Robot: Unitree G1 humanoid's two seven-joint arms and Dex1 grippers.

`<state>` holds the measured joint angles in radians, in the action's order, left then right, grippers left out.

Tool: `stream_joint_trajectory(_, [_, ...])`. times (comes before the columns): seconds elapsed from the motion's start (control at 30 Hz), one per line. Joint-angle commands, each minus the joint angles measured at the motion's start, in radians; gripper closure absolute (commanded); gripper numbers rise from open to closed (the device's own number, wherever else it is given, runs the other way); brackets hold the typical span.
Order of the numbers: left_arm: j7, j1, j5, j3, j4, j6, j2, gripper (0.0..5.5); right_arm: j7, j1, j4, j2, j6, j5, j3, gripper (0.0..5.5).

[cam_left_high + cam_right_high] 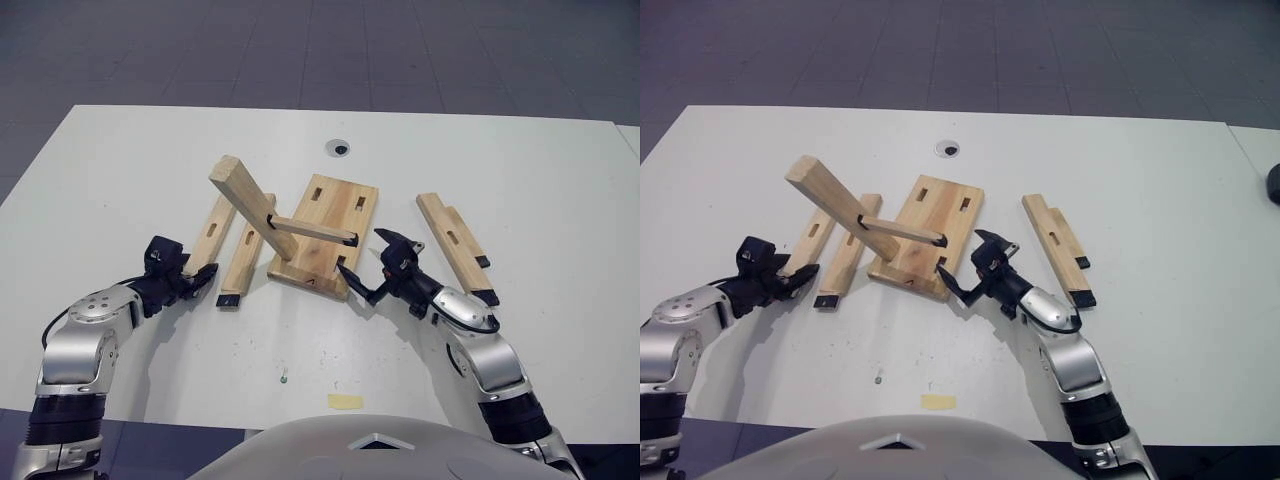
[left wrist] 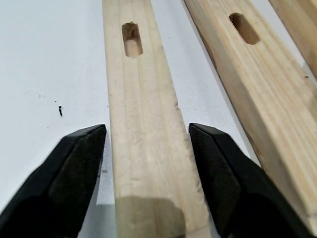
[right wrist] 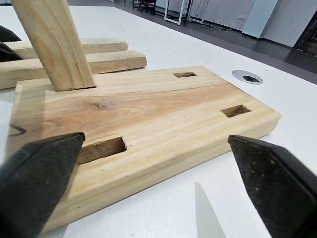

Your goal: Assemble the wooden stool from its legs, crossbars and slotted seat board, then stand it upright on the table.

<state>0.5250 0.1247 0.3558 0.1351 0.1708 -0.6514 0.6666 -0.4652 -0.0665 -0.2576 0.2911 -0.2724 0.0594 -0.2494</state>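
The white table (image 1: 540, 170) fills most of the head view. At its centre lies the slotted seat board (image 1: 330, 215), flat and turned a little clockwise, with four slots near its corners. One stool leg (image 1: 245, 195) stands in the board's lower-left corner and leans toward the upper left of the frame. A thin crossbar (image 1: 315, 232) runs from that leg's side rightward across the board; its far end does not sit in a slot.

Left of the board two more legs lie flat side by side. These are the outer leg (image 1: 215, 232) and the inner leg (image 1: 245, 255), which has a dark cap at its near end. Right of the board another pair, the right legs (image 1: 455, 240), lie touching each other, dark caps toward the lower right.

The left gripper (image 1: 203, 276) sits at lower left, at the near end of the outer leg. Its fingers (image 2: 74, 163) are parted on either side of that leg with a sliver of table showing on each side, gripping nothing. The right gripper (image 1: 360, 250) is just right of centre at the board's lower-right corner. Its fingers (image 3: 272, 178) are spread wide at the board's right edge and hold nothing.

A round cable grommet (image 1: 340, 147) sits above the board. A yellow tape strip (image 1: 345, 401) and a small green speck (image 1: 285, 377) lie near the bottom edge.
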Motion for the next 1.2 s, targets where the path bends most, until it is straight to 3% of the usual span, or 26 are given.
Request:
stream_joint_trajectory(0.03, [0.024,0.053,-0.034,-0.038,-0.017,-0.037,0.024,3.21,0.02,0.013,-0.016,-0.007,-0.015,-0.006,0.01,0.1])
stream_joint_trajectory(0.1, [0.025,0.055,-0.037,-0.042,-0.017,-0.038,0.027,3.46,0.028,0.014,-0.019,-0.008,-0.016,-0.005,0.017,0.1])
stream_joint_trajectory(0.27, [0.012,0.064,-0.027,-0.036,0.007,-0.036,0.007,3.47,0.039,0.01,-0.018,-0.005,-0.012,-0.008,0.017,0.1])
stream_joint_trajectory(0.37, [-0.048,0.019,-0.009,0.033,0.018,0.006,-0.045,3.47,0.047,0.01,-0.013,-0.004,-0.014,0.0,0.031,0.1])
stream_joint_trajectory(0.53, [-0.169,-0.12,0.003,0.131,0.088,0.025,-0.097,3.47,0.075,0.152,0.066,0.003,-0.053,0.075,0.188,0.1])
stream_joint_trajectory(0.67, [-0.194,-0.263,-0.01,0.124,0.188,0.029,-0.071,3.47,0.084,0.371,0.083,-0.023,-0.191,0.325,0.397,0.1])
stream_joint_trajectory(0.8, [-0.133,-0.386,-0.058,0.076,0.242,0.078,0.013,3.47,0.198,0.594,0.049,-0.108,-0.428,0.819,0.595,0.1])
stream_joint_trajectory(0.93, [-0.05,-0.47,-0.105,0.016,0.243,0.169,0.073,3.47,0.354,0.664,0.031,-0.219,-0.517,1.215,0.595,0.1])
stream_joint_trajectory(1.2, [0.05,-0.492,-0.069,-0.081,0.28,0.184,0.023,3.47,0.495,0.657,0.065,-0.326,-0.51,1.304,0.512,0.1])
